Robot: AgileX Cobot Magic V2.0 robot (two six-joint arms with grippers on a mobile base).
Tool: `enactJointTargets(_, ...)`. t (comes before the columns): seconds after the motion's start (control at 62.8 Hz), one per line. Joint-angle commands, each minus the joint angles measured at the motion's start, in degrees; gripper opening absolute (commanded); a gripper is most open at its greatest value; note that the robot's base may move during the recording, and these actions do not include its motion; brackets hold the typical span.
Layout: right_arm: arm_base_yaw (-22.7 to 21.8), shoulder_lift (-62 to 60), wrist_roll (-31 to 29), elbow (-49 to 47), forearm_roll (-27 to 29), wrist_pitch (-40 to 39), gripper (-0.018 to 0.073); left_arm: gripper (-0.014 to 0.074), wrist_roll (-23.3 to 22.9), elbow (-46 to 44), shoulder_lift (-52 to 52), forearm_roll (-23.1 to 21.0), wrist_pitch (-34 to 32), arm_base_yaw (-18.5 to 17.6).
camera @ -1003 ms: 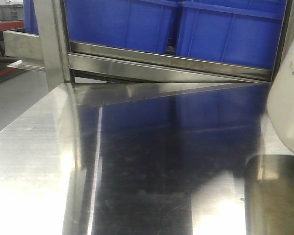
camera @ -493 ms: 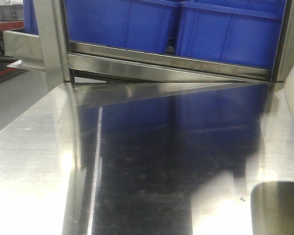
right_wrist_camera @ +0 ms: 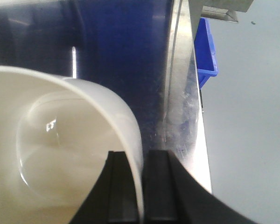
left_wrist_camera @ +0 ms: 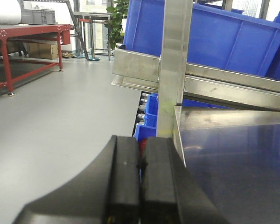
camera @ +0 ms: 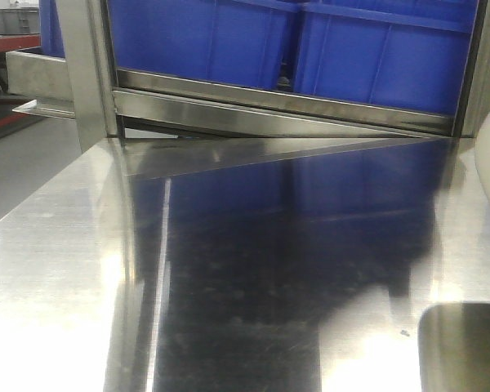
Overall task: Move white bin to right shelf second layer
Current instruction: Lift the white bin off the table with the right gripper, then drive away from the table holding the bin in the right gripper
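Mirror-bright steel tabletop [camera: 229,269] fills the front view, with blue crates [camera: 204,37] racked along the top. In the right wrist view the white bin [right_wrist_camera: 60,140] fills the lower left, its thin wall pinched tight in the right gripper [right_wrist_camera: 142,186]. The left gripper [left_wrist_camera: 141,182], bottom centre of its own view, is pressed together on nothing.

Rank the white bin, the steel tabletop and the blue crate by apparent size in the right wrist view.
Tied first: white bin and steel tabletop, about equal in the frame. The bin sits close to the camera, so I won't rank them.
Smallest: blue crate, clearly.
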Motion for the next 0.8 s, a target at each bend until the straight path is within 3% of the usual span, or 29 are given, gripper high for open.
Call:
enactJointTargets(0.0,-0.16,-0.17,-0.22,-1.54,0.00,-4.97,0.0055,0.0085,-0.30,1.56,-0.87,-0.30,-4.75,-0.36)
enactJointTargets(0.78,-0.16,-0.17,-0.22,-1.54,0.00,-4.97,0.0055,0.0085,-0.30,1.56,-0.87,-0.30,-4.75,-0.36)
